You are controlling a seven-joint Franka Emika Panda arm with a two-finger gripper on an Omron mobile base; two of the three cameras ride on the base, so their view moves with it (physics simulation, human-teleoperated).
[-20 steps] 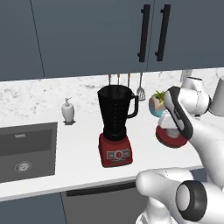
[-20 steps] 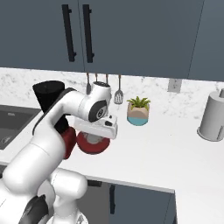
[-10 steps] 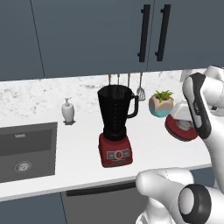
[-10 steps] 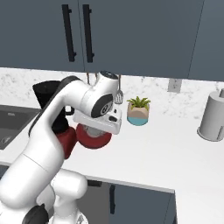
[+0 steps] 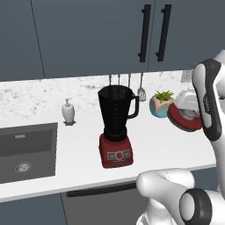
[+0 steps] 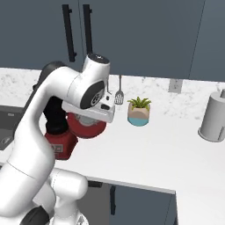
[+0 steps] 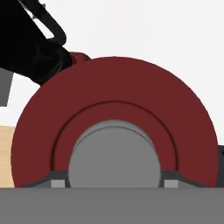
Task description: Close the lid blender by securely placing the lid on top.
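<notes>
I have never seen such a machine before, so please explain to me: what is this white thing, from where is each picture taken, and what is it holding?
The white thing is a robot arm on a driving base, in a simulated kitchen. Two pictures come from cameras on the base, behind the arm to its left and right. The third comes from a camera on the hand, looking along the gripper.

On the white counter stands the blender, a black jar on a red base, its mouth open. Near it are a white soap dispenser, a small potted plant and, far right, a grey cylinder. A sink lies to the left.

The jaws are closed on the red lid, gripping its grey knob. The lid is tilted on edge in the air, right of the blender.
</notes>
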